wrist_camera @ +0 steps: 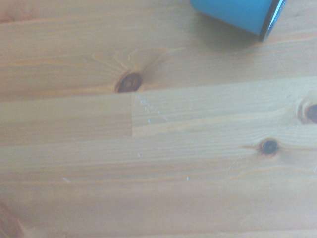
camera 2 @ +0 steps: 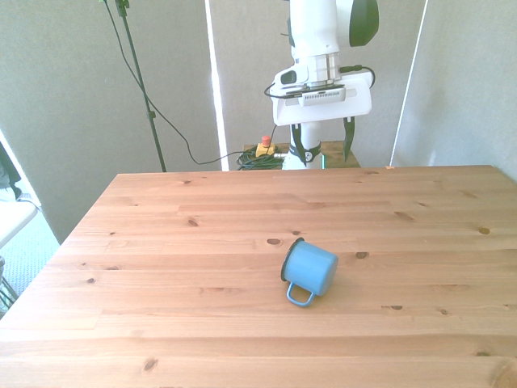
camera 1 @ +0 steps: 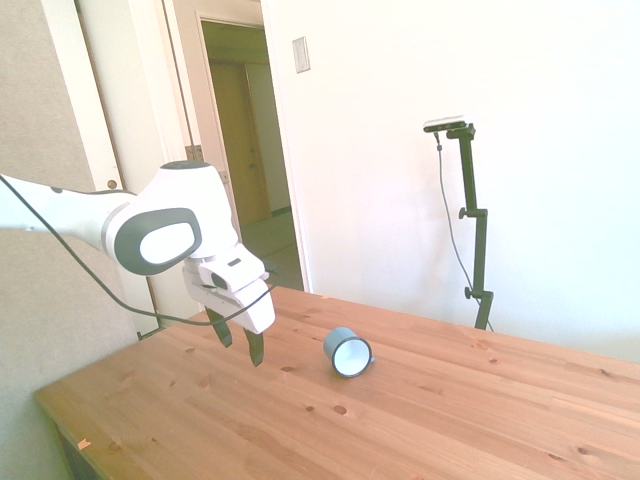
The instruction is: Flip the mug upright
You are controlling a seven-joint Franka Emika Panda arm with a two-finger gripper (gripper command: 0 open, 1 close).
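One light-blue mug [camera 2: 308, 271] lies sideways, loop handle facing forward.

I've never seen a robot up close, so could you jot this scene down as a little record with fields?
Mug: light blue, on its side on the table, loop handle toward the camera in the front view
Table: wooden, knotty planks
Gripper: raised above the table's far edge, fingers open, holding nothing
Gripper to mug: well apart
Task status: mug not yet upright

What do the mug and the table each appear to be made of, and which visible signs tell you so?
The mug: probably enamelled metal, with a smooth light-blue coat, white inside and a thin dark rim.
The table: solid wood, probably pine, with joined planks, visible grain and dark knots, and a matte finish.
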